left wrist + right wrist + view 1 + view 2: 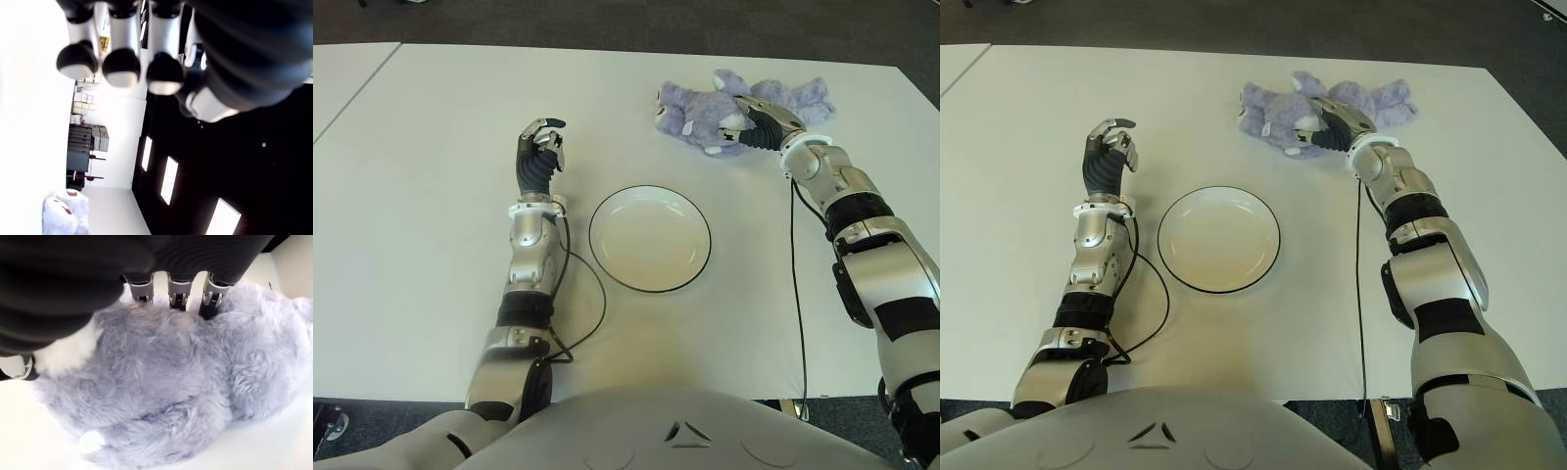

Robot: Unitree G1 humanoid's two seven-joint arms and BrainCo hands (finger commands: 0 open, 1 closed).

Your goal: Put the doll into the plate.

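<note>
A grey-purple plush doll (700, 110) lies on the white table (421, 215) at the far right. My right hand (756, 123) sits on top of it. The right wrist view shows the fingers (177, 293) sunk into the fur of the doll (161, 382) and the thumb against its side. The doll still touches the table. An empty white plate (650, 238) with a dark rim lies in the middle, nearer to me than the doll. My left hand (540, 147) stands upright to the left of the plate, fingers loosely bent, holding nothing.
A black cable (797, 294) runs along the table beside my right arm, and another loops by my left forearm (592, 313). The table's far edge lies just behind the doll. A second table (342, 78) adjoins at the far left.
</note>
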